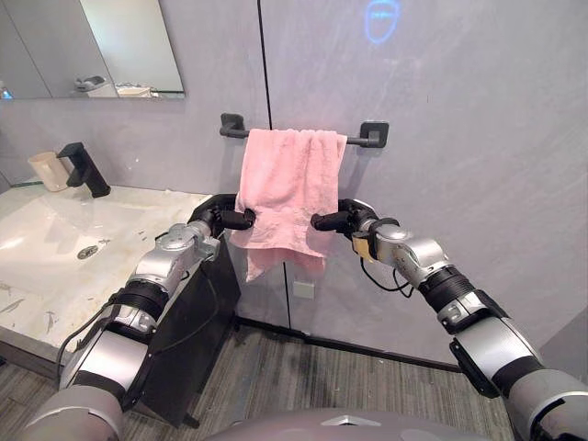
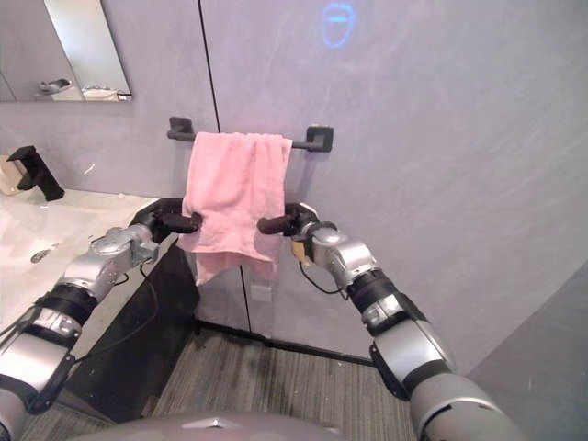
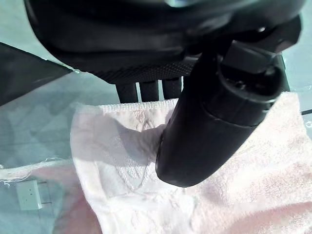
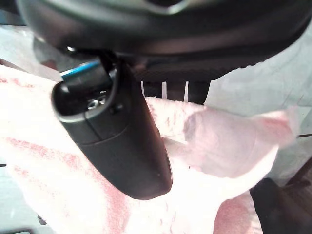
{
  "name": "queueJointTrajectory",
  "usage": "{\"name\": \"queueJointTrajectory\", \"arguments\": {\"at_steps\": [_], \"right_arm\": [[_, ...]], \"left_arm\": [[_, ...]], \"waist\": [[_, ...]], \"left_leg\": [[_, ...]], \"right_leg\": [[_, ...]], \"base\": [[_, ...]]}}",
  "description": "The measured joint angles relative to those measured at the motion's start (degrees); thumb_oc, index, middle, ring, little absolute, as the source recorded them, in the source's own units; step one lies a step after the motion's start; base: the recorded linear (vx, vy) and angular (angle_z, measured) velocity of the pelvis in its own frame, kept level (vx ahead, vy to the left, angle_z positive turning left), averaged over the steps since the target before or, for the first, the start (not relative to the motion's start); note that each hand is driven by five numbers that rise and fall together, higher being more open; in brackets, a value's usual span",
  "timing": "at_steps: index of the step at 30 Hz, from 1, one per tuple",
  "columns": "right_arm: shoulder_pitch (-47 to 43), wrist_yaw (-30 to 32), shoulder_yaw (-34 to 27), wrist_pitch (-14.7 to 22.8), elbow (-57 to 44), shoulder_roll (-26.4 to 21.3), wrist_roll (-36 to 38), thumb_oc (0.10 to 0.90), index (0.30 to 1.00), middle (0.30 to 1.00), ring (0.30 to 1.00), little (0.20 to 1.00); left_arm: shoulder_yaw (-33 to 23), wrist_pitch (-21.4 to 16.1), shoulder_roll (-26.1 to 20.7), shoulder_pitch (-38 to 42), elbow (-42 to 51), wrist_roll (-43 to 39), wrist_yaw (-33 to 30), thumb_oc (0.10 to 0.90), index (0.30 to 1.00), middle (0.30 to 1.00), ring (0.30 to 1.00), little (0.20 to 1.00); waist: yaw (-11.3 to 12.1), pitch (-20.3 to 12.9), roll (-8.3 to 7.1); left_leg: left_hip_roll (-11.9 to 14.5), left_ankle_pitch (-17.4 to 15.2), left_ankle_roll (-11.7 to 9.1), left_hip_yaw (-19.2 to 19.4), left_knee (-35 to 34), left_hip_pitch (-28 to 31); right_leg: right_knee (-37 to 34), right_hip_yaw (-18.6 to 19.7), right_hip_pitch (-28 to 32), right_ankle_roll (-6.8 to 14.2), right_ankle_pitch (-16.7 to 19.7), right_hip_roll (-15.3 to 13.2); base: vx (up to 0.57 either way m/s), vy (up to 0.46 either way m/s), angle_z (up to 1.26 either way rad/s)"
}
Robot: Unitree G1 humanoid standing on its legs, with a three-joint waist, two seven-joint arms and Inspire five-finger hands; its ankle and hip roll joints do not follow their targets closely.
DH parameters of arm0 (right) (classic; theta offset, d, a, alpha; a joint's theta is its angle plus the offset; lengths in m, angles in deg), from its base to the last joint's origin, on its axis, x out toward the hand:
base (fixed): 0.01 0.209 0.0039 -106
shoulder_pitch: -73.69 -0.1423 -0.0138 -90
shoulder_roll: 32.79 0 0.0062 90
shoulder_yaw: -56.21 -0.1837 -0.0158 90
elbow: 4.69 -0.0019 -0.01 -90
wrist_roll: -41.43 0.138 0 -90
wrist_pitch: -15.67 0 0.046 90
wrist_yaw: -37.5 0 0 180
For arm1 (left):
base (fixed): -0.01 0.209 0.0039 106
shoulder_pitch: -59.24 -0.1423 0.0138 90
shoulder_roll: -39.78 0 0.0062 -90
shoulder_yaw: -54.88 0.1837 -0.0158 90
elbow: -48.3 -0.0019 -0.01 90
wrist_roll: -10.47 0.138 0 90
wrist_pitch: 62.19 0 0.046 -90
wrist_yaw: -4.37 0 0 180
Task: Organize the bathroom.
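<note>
A pink towel (image 1: 292, 184) hangs folded over a black wall bar (image 1: 364, 140) on the grey wall. My left hand (image 1: 220, 216) holds the towel's lower left edge. In the left wrist view its thumb (image 3: 209, 126) lies on the front of the cloth (image 3: 122, 165) and its fingers sit behind it. My right hand (image 1: 351, 220) holds the lower right edge the same way, with its thumb (image 4: 122, 146) pressed on the towel (image 4: 229, 141) and its fingers behind. Both hands are level, at about the towel's lower third.
A pale sink counter (image 1: 55, 248) with a black faucet (image 1: 84, 170) and a cream cup (image 1: 46, 170) stands to the left under a mirror (image 1: 119, 46). The counter's dark side panel (image 1: 197, 322) is under my left arm. A wall socket (image 1: 303, 288) sits below the towel.
</note>
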Motion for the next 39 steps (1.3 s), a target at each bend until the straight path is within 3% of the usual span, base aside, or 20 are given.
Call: {"name": "queueJointTrajectory", "arguments": {"at_steps": [10,19,29,31,32,33,34,39], "right_arm": [[0.0,-0.4,0.0,-0.6,0.0,-0.1,-0.7,0.4,0.3,0.3,0.3,0.3],[0.0,-1.5,0.2,-0.6,-0.3,0.0,-2.2,0.4,0.3,0.3,0.3,0.3],[0.0,-2.6,0.4,-0.7,-0.6,-0.1,-2.2,0.4,0.3,0.3,0.3,0.3],[0.0,-2.7,0.4,-0.7,-0.6,-0.1,-2.2,0.4,0.3,0.3,0.3,0.3],[0.0,-2.8,0.4,-0.7,-0.6,-0.1,-2.3,0.4,0.3,0.3,0.3,0.3],[0.0,-2.9,0.4,-0.7,-0.6,-0.1,-2.3,0.56,0.54,0.54,0.54,0.54],[0.0,-2.9,0.4,-0.7,-0.6,-0.1,-2.3,0.8,0.9,0.9,0.9,0.9],[0.0,-4.7,0.4,-0.6,-0.4,-1.7,-4.5,0.8,0.9,0.9,0.9,0.9]], "left_arm": [[0.0,0.3,0.0,0.0,0.0,0.0,-1.9,0.4,0.3,0.3,0.3,0.3],[-0.2,2.9,1.1,-0.2,0.1,-2.8,-14.3,0.4,0.3,0.3,0.3,0.3],[-0.9,3.1,1.2,-0.5,0.2,-2.7,-14.6,0.4,0.3,0.3,0.3,0.3],[-1.0,3.0,1.2,-0.5,0.1,-2.7,-14.6,0.417,0.326,0.326,0.326,0.326],[-1.0,3.0,1.2,-0.5,0.1,-2.5,-14.4,0.5,0.451,0.451,0.451,0.451],[-1.0,3.0,1.2,-0.5,0.0,-2.5,-14.3,0.8,0.9,0.9,0.9,0.9],[-1.0,3.0,1.1,-0.6,-0.2,-2.5,-14.1,0.8,0.9,0.9,0.9,0.9],[-1.5,2.9,0.9,-2.2,-1.2,-0.7,-11.7,0.8,0.9,0.9,0.9,0.9]], "waist": [[0.1,0.0,-0.01],[0.0,-0.4,0.04],[-0.2,-0.7,0.17],[-0.2,-0.7,0.17],[-0.2,-0.7,0.17],[-0.2,-0.7,0.17],[-0.2,-0.7,0.17],[0.2,-0.7,0.17]], "left_leg": [[0.0,0.0,0.0,0.1,-0.1,0.1],[0.0,0.0,0.0,0.1,0.0,-0.1],[0.0,-0.1,0.1,0.1,0.0,-0.4],[0.0,-0.1,0.1,0.1,0.0,-0.4],[0.0,-0.1,0.1,0.1,0.0,-0.4],[0.0,-0.1,0.1,0.1,0.0,-0.4],[0.0,-0.1,0.1,0.1,0.0,-0.4],[0.0,-0.1,0.1,0.1,0.1,-0.4]], "right_leg": [[0.4,0.1,-0.1,0.0,-0.2,0.0],[0.6,0.0,-0.4,0.1,-0.3,0.0],[0.6,-0.4,-0.6,0.1,-0.3,-0.1],[0.6,-0.4,-0.6,0.1,-0.3,0.0],[0.6,-0.5,-0.6,0.1,-0.3,0.0],[0.6,-0.5,-0.6,0.1,-0.3,0.0],[0.6,-0.5,-0.6,0.1,-0.3,0.0],[0.6,-0.4,-0.6,0.1,-0.3,-0.1]], "base": [[0.0,0.0,0.0],[-0.01,-0.001,0.0],[0.0,0.0,0.0],[0.0,0.0,0.0],[0.0,0.0,0.0],[0.0,0.0,0.0],[0.0,0.0,0.0],[0.0,0.0,0.0]]}}
